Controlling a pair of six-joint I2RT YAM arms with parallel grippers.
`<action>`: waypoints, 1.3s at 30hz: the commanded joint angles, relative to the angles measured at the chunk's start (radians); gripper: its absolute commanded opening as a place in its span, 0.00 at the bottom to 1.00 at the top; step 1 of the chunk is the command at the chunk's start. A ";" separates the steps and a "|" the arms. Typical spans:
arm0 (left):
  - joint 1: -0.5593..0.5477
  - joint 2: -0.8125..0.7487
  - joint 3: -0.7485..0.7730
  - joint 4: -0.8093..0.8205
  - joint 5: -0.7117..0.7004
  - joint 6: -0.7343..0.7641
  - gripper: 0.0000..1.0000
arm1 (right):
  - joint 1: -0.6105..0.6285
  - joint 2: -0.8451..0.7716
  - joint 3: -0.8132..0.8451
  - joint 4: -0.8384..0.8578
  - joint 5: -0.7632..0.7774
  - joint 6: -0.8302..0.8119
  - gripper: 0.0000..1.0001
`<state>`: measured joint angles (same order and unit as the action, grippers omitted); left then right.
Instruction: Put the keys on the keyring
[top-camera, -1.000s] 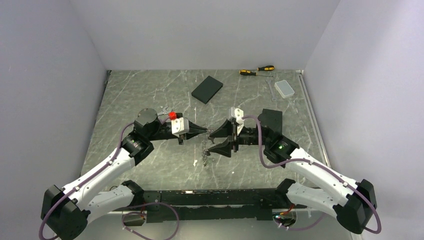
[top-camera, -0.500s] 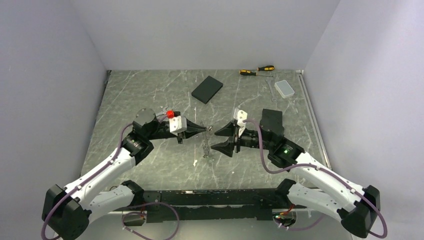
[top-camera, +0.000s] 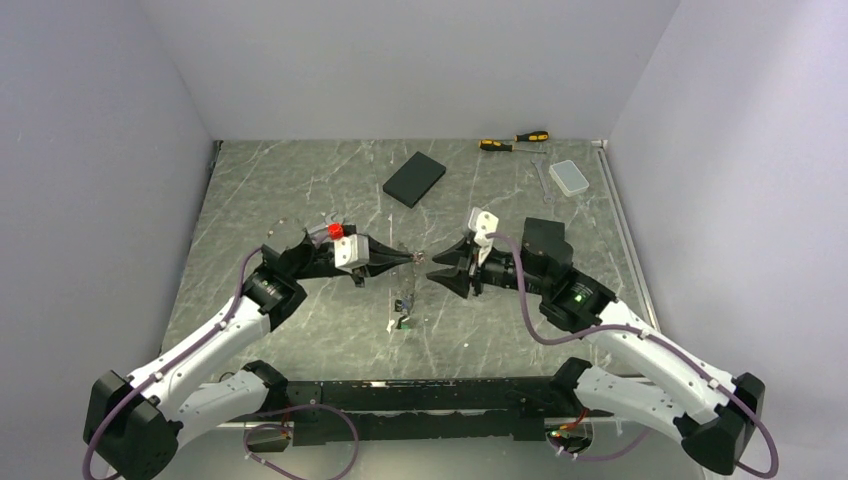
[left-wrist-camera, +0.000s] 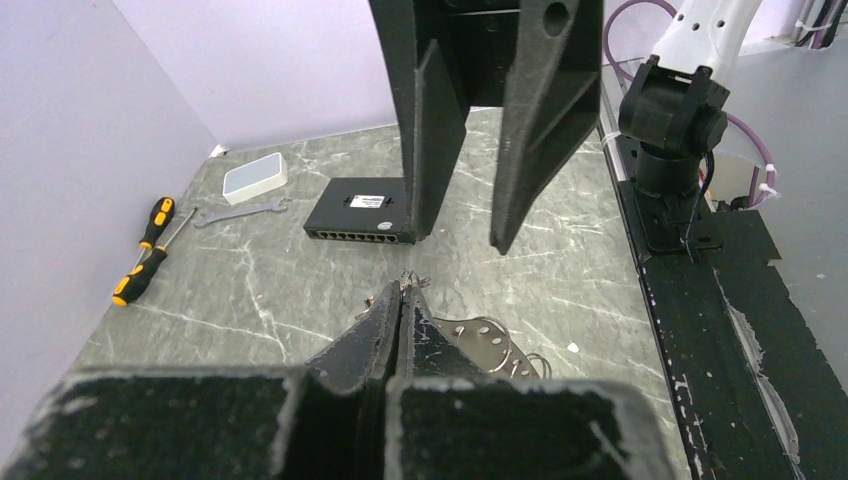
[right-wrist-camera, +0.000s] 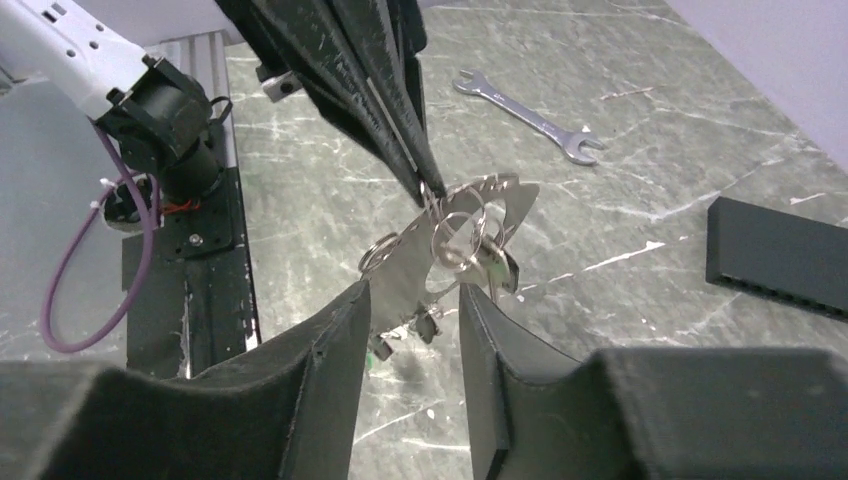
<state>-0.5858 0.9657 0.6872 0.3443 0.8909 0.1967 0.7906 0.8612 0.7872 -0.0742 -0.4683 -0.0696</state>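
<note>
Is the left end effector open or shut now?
Shut. The left end effector has its fingers pressed together, pinching the keyring with keys hanging.

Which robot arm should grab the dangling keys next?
The right one, probably. The left gripper is shut, busy holding the keyring up, while the right gripper's fingers are open with the hanging keys just ahead of them.

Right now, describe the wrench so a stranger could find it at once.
Start at the table's far right corner, where two yellow-handled screwdrivers lie. Just nearer sits a clear plastic box; the wrench lies flat on its left side. It is the only slim, all-silver, open-ended tool there.
</note>
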 joint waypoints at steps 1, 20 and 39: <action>0.003 -0.034 -0.022 0.135 -0.004 -0.042 0.00 | -0.001 0.046 0.078 0.069 -0.013 -0.024 0.40; 0.003 -0.067 -0.104 0.361 -0.082 -0.169 0.00 | 0.000 0.143 0.067 0.235 -0.102 -0.015 0.30; 0.003 -0.030 -0.115 0.475 -0.089 -0.264 0.00 | -0.002 0.164 0.055 0.317 -0.140 -0.037 0.00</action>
<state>-0.5793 0.9356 0.5594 0.7334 0.8150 -0.0383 0.7795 1.0214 0.8272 0.1768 -0.5686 -0.0803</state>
